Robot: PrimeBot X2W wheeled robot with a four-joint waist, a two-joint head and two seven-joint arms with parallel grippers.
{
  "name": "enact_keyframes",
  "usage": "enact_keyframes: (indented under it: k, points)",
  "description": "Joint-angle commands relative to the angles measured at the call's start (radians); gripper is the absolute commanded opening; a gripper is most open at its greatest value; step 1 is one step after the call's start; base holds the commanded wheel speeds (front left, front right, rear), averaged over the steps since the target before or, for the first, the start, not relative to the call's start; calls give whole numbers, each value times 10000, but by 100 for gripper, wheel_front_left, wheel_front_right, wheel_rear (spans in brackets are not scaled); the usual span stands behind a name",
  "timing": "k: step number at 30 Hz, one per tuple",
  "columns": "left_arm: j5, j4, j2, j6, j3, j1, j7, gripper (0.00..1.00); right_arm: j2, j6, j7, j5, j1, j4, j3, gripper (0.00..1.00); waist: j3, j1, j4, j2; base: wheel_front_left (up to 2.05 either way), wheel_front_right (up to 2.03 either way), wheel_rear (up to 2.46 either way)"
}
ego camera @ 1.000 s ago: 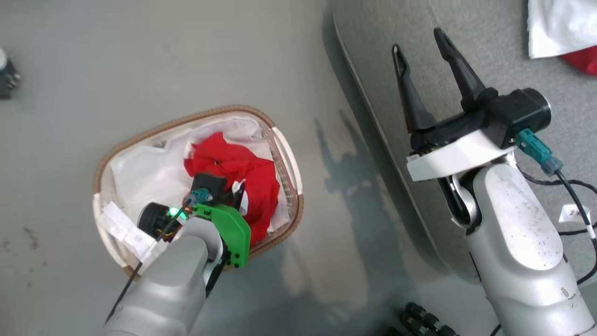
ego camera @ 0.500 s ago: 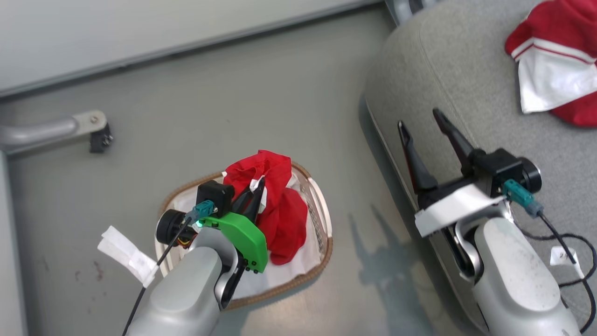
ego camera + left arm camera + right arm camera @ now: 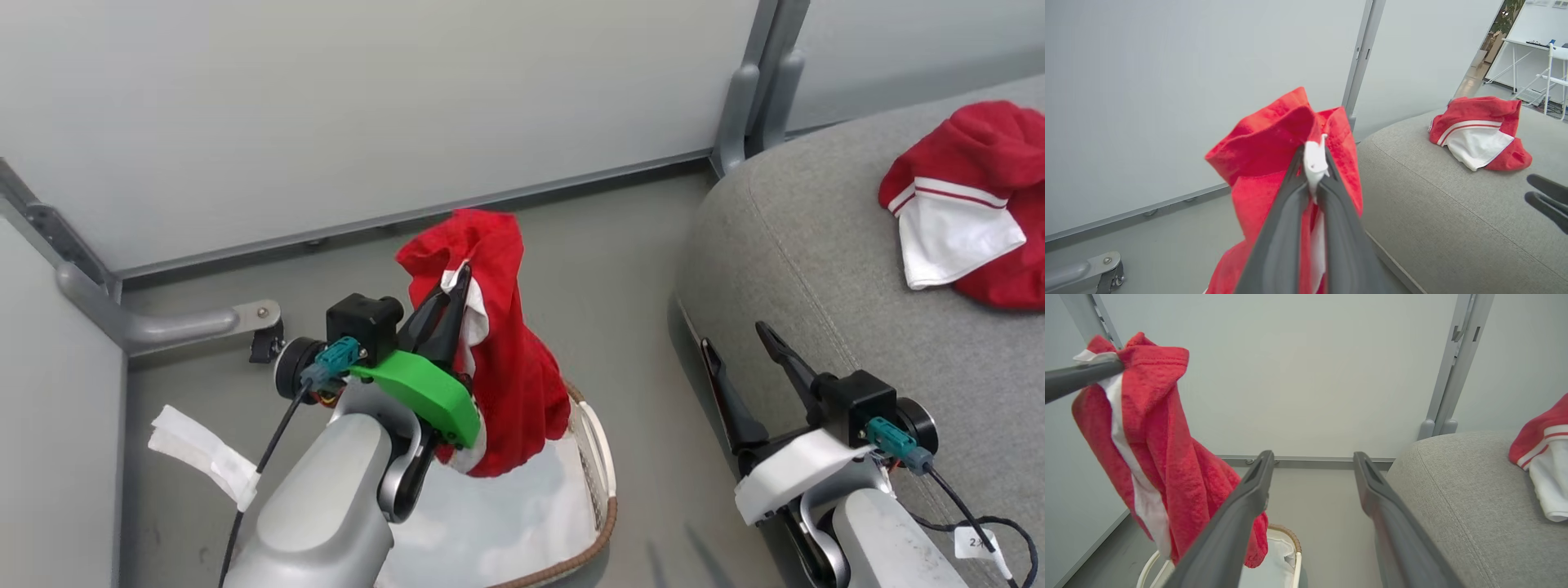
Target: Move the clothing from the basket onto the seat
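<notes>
My left gripper (image 3: 457, 282) is shut on a red garment (image 3: 510, 359) with white lining, and the clothing hangs from the fingertips above the basket (image 3: 600, 457). In the left wrist view the closed fingers (image 3: 1290, 212) pinch the white edge of that red garment (image 3: 1274, 139). The right wrist view shows the same garment (image 3: 1163, 457) dangling over the basket (image 3: 1290, 543). A second red and white garment (image 3: 963, 212) lies on the grey seat (image 3: 816, 269). My right gripper (image 3: 735, 343) stands open beside the seat's edge, holding nothing.
Pale partition walls with grey metal posts (image 3: 755, 90) close off the back and left. A grey bracket with a caster (image 3: 204, 327) sits on the floor at left. The basket's white liner (image 3: 506, 506) shows below the hanging garment.
The left gripper has lifted the red garment out of the basket and higher. The head camera has tilted up, bringing walls and more seat into view. The right gripper stays open.
</notes>
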Motion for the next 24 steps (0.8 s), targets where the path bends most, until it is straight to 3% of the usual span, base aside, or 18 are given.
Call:
enact_keyframes:
  k: [1,6,11,24]
  points:
    - [144,-159,0,-12,120,71,-36,0,-30,-14,-2,71,200,16,-32,100,-583,1,275,-1,0,0,0]
    - [255,-583,-21,-33,335,-50,-37,0,-52,-14,-2,69,483,91,157,100,-729,1,339,-1,0,0,0]
    - [278,-946,-55,-54,314,-89,-36,0,-106,-14,-2,226,463,171,1052,100,-762,1,513,-1,0,0,0]
    - [31,-1399,-103,-77,-540,-226,-36,0,-309,-14,-2,399,-1684,1161,3460,100,-630,1,1211,-1,0,0,0]
